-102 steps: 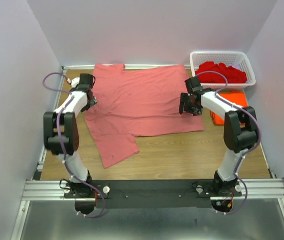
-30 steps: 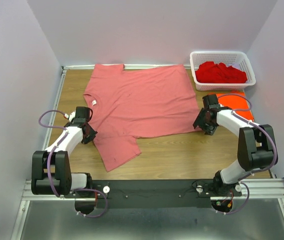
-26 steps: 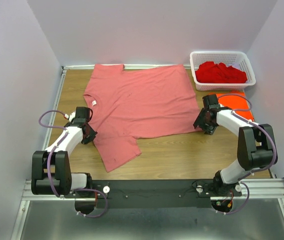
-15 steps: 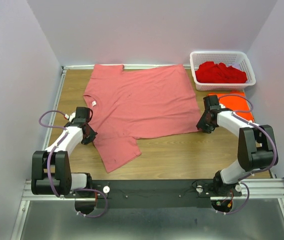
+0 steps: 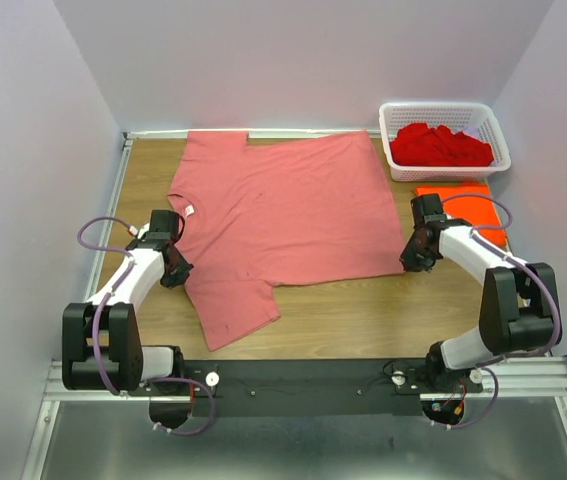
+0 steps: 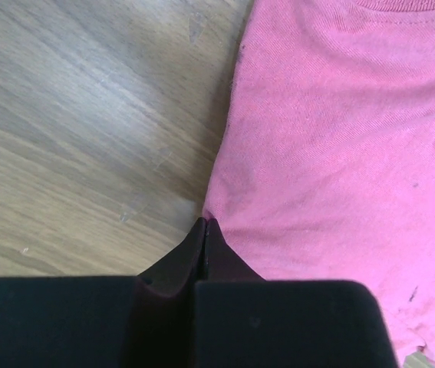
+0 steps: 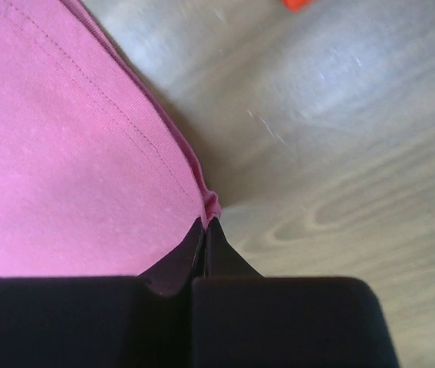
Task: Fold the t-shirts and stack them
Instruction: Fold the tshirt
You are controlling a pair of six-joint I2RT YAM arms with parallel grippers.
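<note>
A large salmon-pink t-shirt [image 5: 283, 215] lies spread flat on the wooden table. My left gripper [image 5: 176, 272] is shut on its left edge [image 6: 221, 184], just below the shoulder. My right gripper [image 5: 410, 262] is shut on the hemmed corner [image 7: 211, 201] at the shirt's right side, the cloth bunched between the tips. A folded bright orange t-shirt [image 5: 463, 208] lies to the right, beside the right arm. Deep red t-shirts [image 5: 441, 145] are heaped in the basket.
A white lattice basket [image 5: 448, 112] stands at the back right corner. White walls close in the table on the left, back and right. Bare wood [image 5: 363, 310] runs along the front, between the shirt and the arm bases.
My right gripper has closed on the shirt's right corner and drawn it slightly right and toward the front. The left gripper has closed on the left edge; the shirt shifted a little.
</note>
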